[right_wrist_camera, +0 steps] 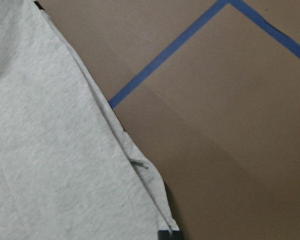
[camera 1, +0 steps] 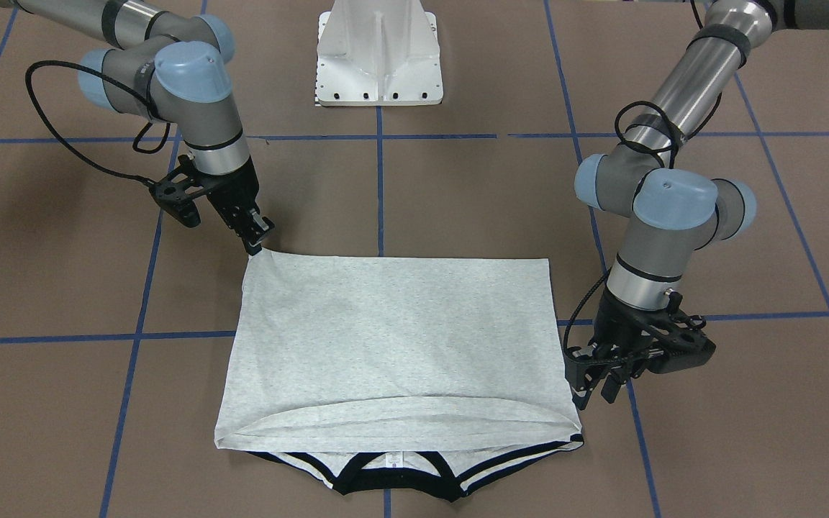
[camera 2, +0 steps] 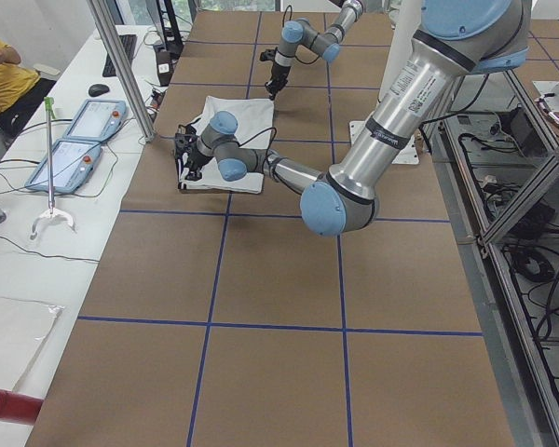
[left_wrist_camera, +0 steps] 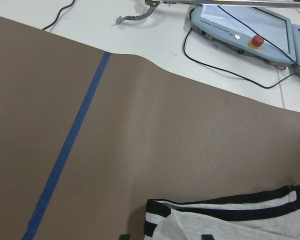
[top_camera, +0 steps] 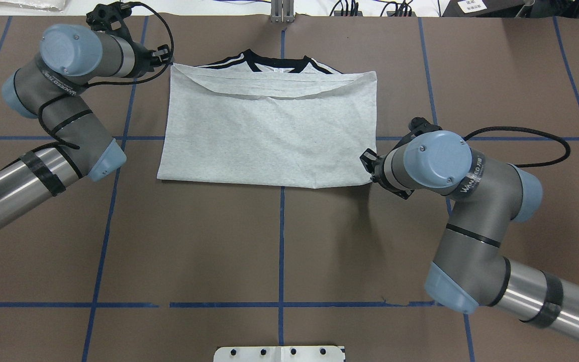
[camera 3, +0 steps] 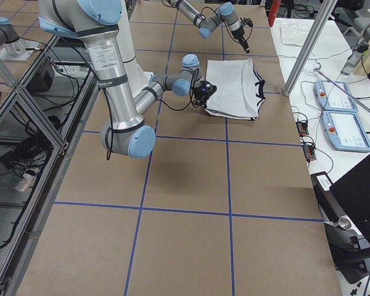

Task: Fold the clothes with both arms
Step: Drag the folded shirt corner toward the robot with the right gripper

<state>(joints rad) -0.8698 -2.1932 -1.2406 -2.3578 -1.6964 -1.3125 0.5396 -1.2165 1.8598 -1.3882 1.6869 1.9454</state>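
Grey shirt (top_camera: 269,130) half-folded; my right hand (camera 1: 256,241) pinches its near right corner, my left hand (camera 1: 593,392) gapes empty at the far left and should stay open for now.

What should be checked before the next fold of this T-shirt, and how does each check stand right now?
1. The T-shirt is folded once and lies flat: ok.
2. The top layer's hem is straight: not ok, it bows in a curve short of the collar.
3. The left gripper is at the collar-side corner: ok.
4. The left gripper is open: ok, its fingertips are apart in its wrist view.
5. The right gripper is at the fold-side corner: ok, touching it.
6. The right gripper's hold on the cloth: ok, its fingertips pinch the corner.
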